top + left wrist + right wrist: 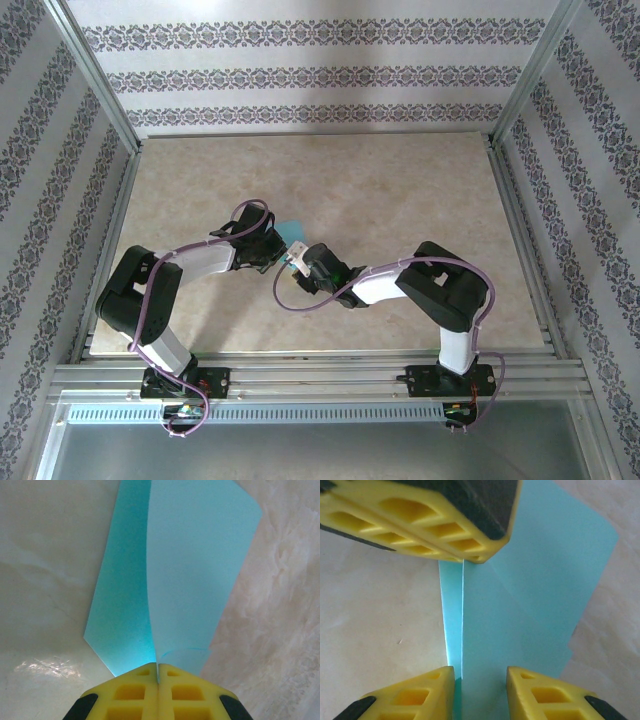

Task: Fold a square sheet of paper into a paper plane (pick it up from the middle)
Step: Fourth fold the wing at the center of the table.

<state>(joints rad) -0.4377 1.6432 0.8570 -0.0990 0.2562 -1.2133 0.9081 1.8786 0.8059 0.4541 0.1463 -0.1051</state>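
Square sheet of paper, turquoise, is creased into two layers that spread apart, and is held between both arms over the middle of the tabletop. Left tool: fingers pressed together, clamped on the paper's near edge. Right tool: fingers apart, straddling the crease, facing the left tool.

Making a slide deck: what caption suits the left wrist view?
Left gripper shut on the creased turquoise paper sheet, pale tabletop behind.
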